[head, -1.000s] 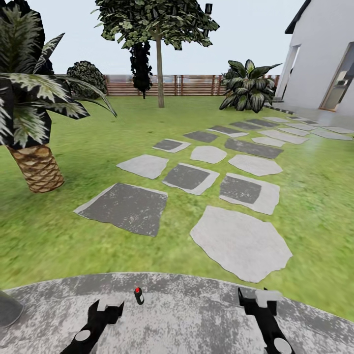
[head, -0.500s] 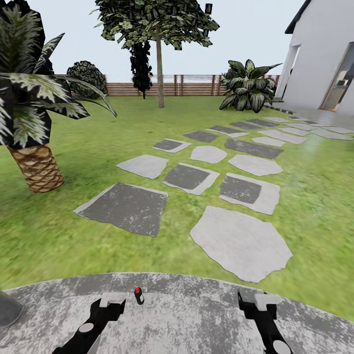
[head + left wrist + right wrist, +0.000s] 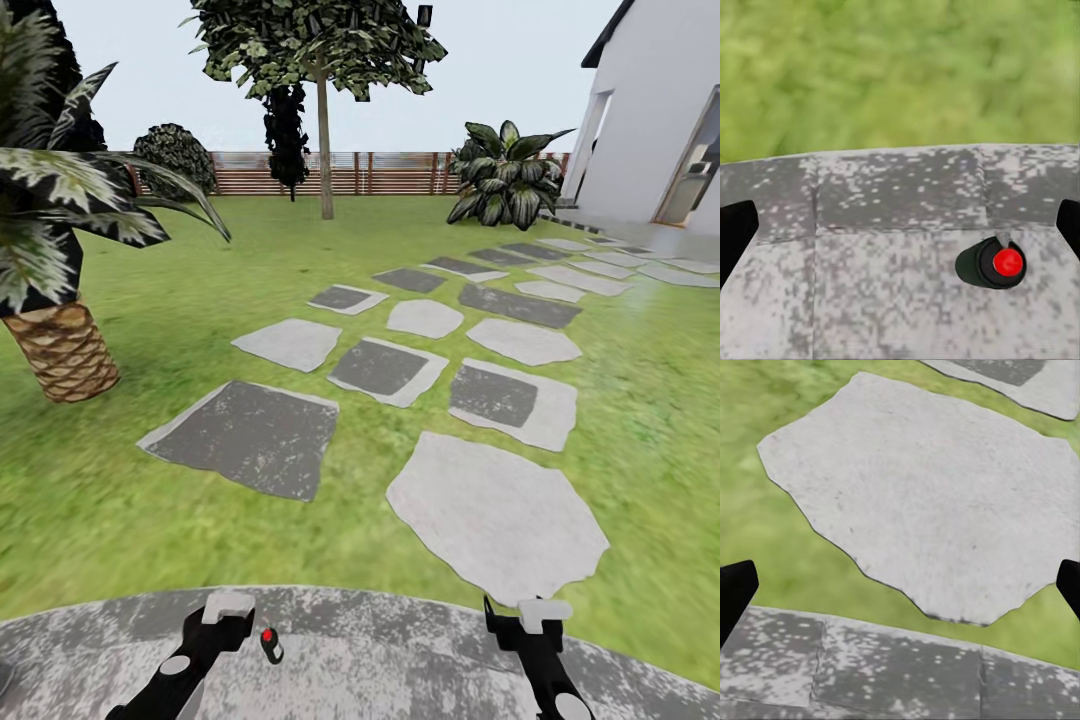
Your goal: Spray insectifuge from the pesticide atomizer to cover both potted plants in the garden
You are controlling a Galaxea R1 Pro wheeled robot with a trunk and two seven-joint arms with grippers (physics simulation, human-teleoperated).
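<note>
Task barely started. The pesticide atomizer (image 3: 270, 645) stands on the patio (image 3: 400, 640) near its curved front edge, just beside the left gripper (image 3: 228, 607), not yet picked up; left wrist view looks down on its red cap (image 3: 1007, 262). Both grippers' fingers spread wide, nothing held; right gripper (image 3: 530, 612) hangs over the patio edge w/ lawn (image 3: 150, 520) beyond. Pickup and spraying both plants remain.

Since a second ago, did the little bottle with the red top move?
No. The bottle sits lower in the head view, but so do the patio edge and stepping stones: the camera moved.
</note>
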